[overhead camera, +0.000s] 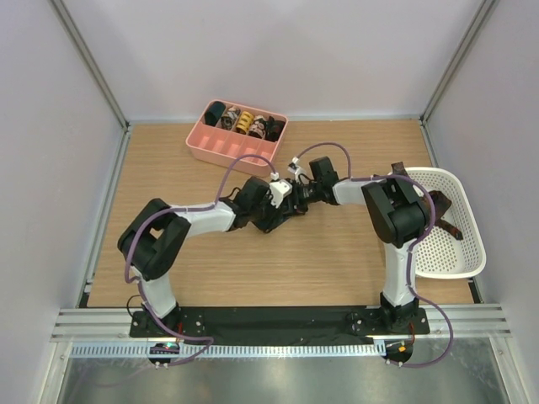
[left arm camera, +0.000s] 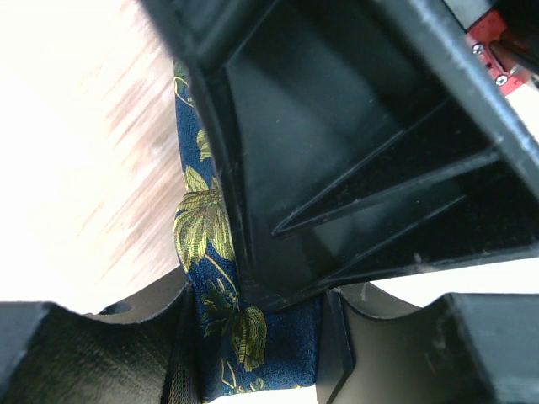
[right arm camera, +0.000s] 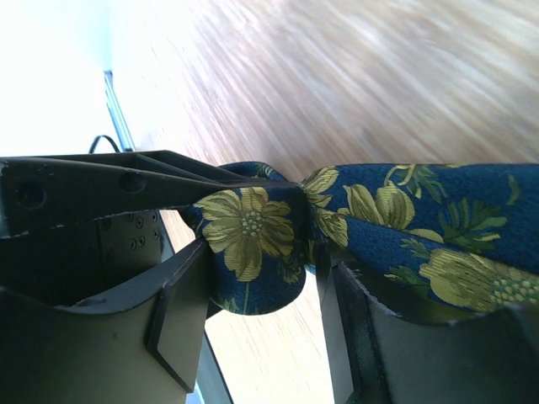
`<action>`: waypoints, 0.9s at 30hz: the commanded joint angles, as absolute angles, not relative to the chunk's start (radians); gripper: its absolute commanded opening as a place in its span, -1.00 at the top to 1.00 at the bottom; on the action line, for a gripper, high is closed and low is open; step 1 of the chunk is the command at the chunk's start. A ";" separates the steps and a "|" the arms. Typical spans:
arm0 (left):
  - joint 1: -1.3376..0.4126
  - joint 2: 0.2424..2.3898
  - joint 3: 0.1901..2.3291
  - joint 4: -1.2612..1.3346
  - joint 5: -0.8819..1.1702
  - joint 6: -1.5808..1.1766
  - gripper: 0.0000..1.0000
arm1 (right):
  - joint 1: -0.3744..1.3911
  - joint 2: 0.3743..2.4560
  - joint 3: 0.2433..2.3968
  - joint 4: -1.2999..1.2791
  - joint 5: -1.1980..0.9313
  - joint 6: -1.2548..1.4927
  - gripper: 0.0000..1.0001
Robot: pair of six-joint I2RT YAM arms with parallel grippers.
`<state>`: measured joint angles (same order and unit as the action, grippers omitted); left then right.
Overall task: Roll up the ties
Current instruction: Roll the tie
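A navy tie with yellow-green flower print (right arm camera: 253, 227) is between both grippers above the middle of the table. My right gripper (right arm camera: 265, 278) is opening around a curled, coil-like part of it, and a flat length runs off to the right. My left gripper (left arm camera: 257, 353) is shut on the same tie (left arm camera: 202, 227), with the right gripper's black body right in front of it. In the top view the two grippers, left (overhead camera: 274, 209) and right (overhead camera: 292, 195), meet tip to tip and hide the tie.
A pink tray (overhead camera: 206, 151) at the back holds several rolled ties (overhead camera: 244, 123). A white basket (overhead camera: 467, 257) at the right edge holds dark unrolled ties (overhead camera: 444, 210). Grey walls close in the table on three sides.
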<state>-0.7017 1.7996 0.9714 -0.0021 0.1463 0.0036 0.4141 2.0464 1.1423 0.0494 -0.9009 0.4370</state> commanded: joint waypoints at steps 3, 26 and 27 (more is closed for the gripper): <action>-0.712 1.882 0.971 -0.161 0.181 -0.031 0.40 | 0.371 1.994 1.108 0.179 -0.880 0.549 -0.15; -0.758 1.956 1.097 -0.325 0.106 -0.052 0.43 | 0.178 1.738 0.936 0.233 -0.660 0.630 0.10; -0.762 1.971 1.110 -0.362 0.075 -0.058 0.43 | 0.172 1.711 0.921 0.227 -0.635 0.624 0.10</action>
